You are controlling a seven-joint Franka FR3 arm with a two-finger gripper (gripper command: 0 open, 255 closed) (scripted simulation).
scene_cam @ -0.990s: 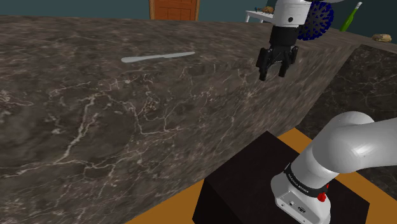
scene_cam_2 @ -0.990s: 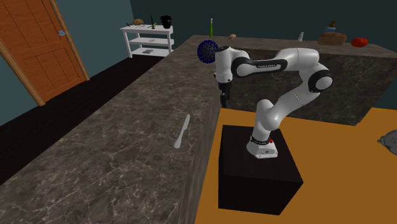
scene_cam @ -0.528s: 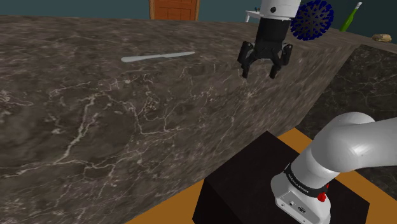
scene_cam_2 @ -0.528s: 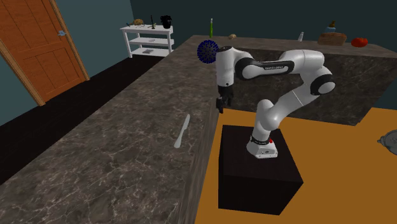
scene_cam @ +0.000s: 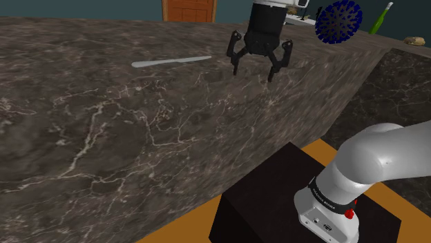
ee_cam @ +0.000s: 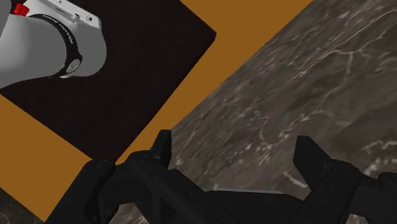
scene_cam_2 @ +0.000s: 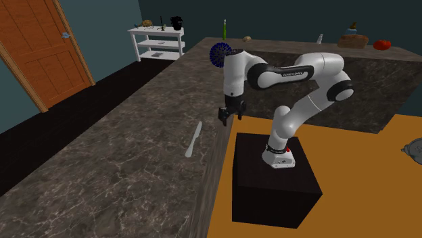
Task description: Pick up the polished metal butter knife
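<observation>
Hovering gripper [scene_cam: 253, 72]: all black, it hangs above the counter, its two fingers spread wide apart with nothing between them. In the wrist view [ee_cam: 236, 156] only veined stone is seen in the gap.
Fingers [ee_cam: 162, 149]: short, blocky, matte black, with angled tips.
Butter knife [scene_cam: 171, 61]: a slim, flat, pale grey piece with a faint shine. It has a rounded blade end and a narrow handle. It lies flat on the counter, to the shoulder view's left of the gripper and well apart from it. In the second exterior view [scene_cam_2: 194, 139] it rests near the counter's edge on the stand's side, closer to the camera than the gripper [scene_cam_2: 228, 118].
Counter [scene_cam: 103, 138]: a long slab of dark grey-brown stone, like marble, with thin pale veins and a smooth top [scene_cam_2: 122, 169].
Arm [scene_cam_2: 297, 71]: white glossy rounded segments with dark joints. It bends over from the stand to the counter's edge.
Stand [scene_cam_2: 270, 182]: a plain black box with sharp corners. It stands on the floor just beside the counter.
Floor [scene_cam_2: 365, 176]: flat orange, without pattern.
Door [scene_cam_2: 34, 47]: orange-brown wood with panels, in a teal wall.
Spiky ball [scene_cam: 335, 22]: a dark blue round shape covered with points, on the counter beyond the gripper.
Shelf [scene_cam_2: 157, 40]: a white low rack with small things on top.
</observation>
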